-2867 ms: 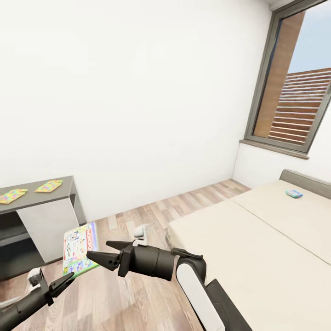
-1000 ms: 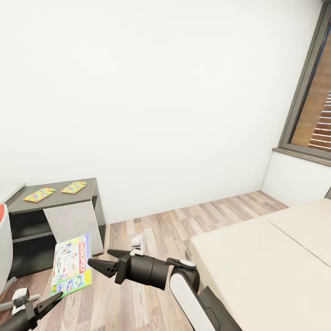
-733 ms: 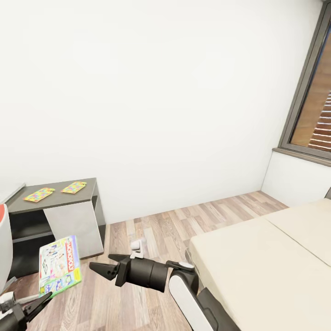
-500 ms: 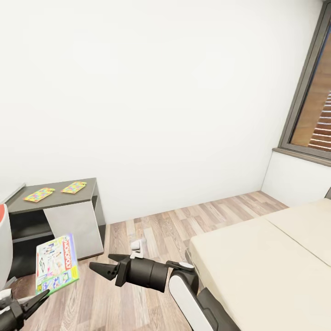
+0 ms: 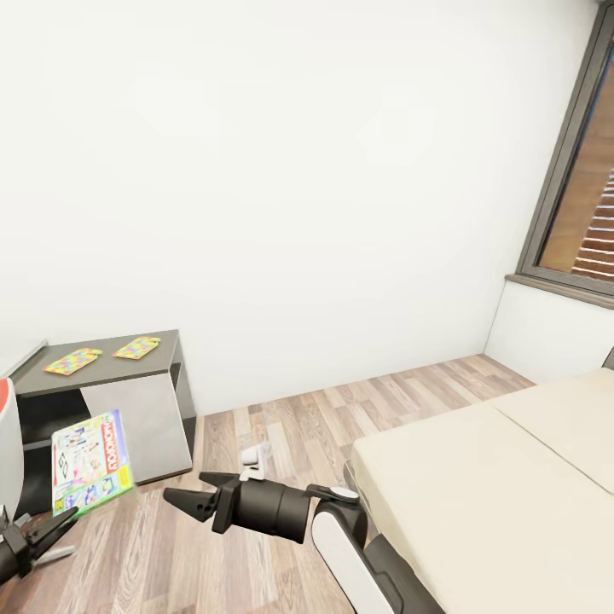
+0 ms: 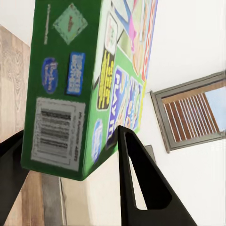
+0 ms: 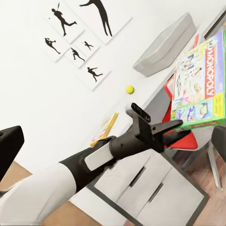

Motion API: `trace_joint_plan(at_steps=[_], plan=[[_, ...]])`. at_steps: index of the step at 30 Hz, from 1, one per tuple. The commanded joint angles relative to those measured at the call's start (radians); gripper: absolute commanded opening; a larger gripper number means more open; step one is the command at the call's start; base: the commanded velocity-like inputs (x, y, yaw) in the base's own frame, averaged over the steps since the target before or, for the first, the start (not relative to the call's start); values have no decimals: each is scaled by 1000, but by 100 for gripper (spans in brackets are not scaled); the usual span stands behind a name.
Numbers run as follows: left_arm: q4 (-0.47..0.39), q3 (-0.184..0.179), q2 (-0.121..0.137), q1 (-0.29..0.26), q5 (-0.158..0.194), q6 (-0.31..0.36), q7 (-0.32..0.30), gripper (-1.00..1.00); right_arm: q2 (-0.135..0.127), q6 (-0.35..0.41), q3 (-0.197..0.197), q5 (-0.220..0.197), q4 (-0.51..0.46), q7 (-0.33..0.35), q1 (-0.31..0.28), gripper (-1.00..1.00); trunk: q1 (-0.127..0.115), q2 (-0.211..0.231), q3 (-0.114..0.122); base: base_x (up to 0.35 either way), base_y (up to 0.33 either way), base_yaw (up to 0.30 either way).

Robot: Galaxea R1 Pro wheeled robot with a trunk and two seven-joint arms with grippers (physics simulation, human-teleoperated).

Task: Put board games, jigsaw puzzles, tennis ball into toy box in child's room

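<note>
One board game (image 5: 89,460) held; two jigsaw puzzles (image 5: 72,361), one tennis ball (image 7: 129,89).

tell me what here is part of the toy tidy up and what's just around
Part of the job:
Monopoly board game, clamped in the left gripper
two jigsaw puzzles
tennis ball
toy box
bed

Just around:
dark cabinet
red chair
window
sports silhouette pictures
open right gripper

- Open wood floor (image 5: 281,426) is lying clear between dark cabinet (image 5: 102,401) and bed (image 5: 477,477).
- Passage at the left is being narrowed by the held board game (image 5: 89,460) beside the cabinet.
</note>
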Motion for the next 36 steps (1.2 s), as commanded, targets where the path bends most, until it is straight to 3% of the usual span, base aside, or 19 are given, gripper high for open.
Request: trace_joint_plan(at_steps=[1, 8, 12, 19, 23, 25, 33, 36], plan=[[1, 1, 7, -14, -3, 31, -3, -100, 1, 7, -1, -6, 0, -2, -1, 100, 0, -1, -1, 0, 0, 0], [1, 0, 37, -85, -4, 126, 1, -100, 1, 8, -4, -9, 1, -32, -1, 100, 0, -1, -1, 0, 0, 0], [1, 0, 53, -125, -4, 173, 34, -100, 1, 13, -4, -10, 0, -133, -1, 100, 0, -1, -1, 0, 0, 0], [1, 0, 88, -185, -5, 250, 88, -100, 1, 24, 2, -8, -10, -352, -2, 100, 0, -1, -1, 0, 0, 0], [1, -1, 103, -233, -5, 270, 129, -100, 1, 56, 4, -15, -11, -598, -3, 100, 0, -1, -1, 0, 0, 0], [1, 0, 110, -258, -5, 282, 156, -100, 1, 84, 4, -18, -11, -657, -6, 100, 0, -1, -1, 0, 0, 0], [1, 1, 126, -371, 2, 291, 251, -100, 1, 105, 5, -15, -15, -697, -10, 100, 0, -1, -1, 0, 0, 0], [9, 0, 128, -502, 6, 292, 347, -100, 1, 105, 5, -13, -18, -704, -11, 100, 0, -1, -1, 0, 0, 0]])
